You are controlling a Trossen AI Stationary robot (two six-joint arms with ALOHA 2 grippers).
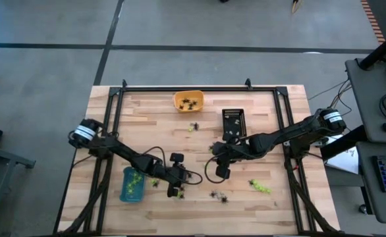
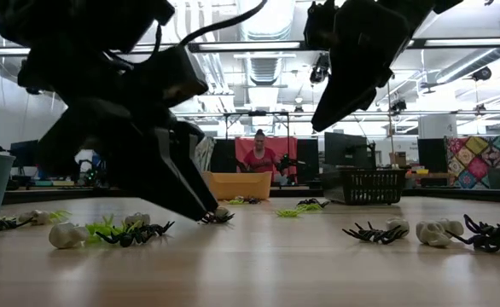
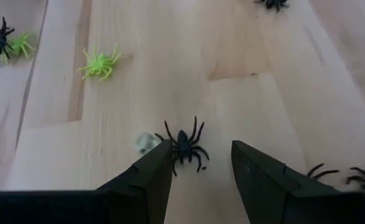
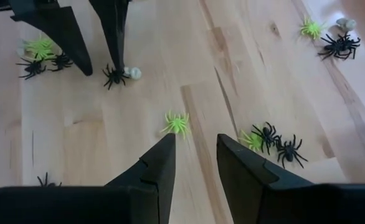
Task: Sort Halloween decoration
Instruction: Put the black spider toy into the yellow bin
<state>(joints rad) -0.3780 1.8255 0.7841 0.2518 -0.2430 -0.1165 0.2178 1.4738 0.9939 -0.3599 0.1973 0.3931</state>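
Note:
Small plastic trinkets lie scattered on the wooden table. In the left wrist view a black spider [image 3: 184, 144] lies flat between the fingers of my open left gripper [image 3: 201, 144], close to one of them, and a whitish piece [image 3: 146, 143] lies just outside that finger. In the high view this gripper [image 1: 175, 192] is low at the table's near middle. My right gripper [image 1: 222, 172] is open and hangs well above the table [image 2: 340, 94]. A lime-green spider [image 4: 176, 123] lies below and ahead of its fingers [image 4: 196, 137]. My left gripper points slanting down at the table with its fingers either side of the black spider [image 4: 114, 76]. One fingertip [image 4: 116, 62] stands right at the spider's legs. I cannot tell whether it touches them.
An orange tray [image 1: 188, 101] with black spiders sits at the far edge, a black basket [image 1: 232, 122] is right of it, and a blue tray [image 1: 132, 184] with green pieces is near left. More spiders lie at near right [image 1: 259, 186] [image 1: 218, 195]. A person [image 2: 260, 155] sits beyond the table.

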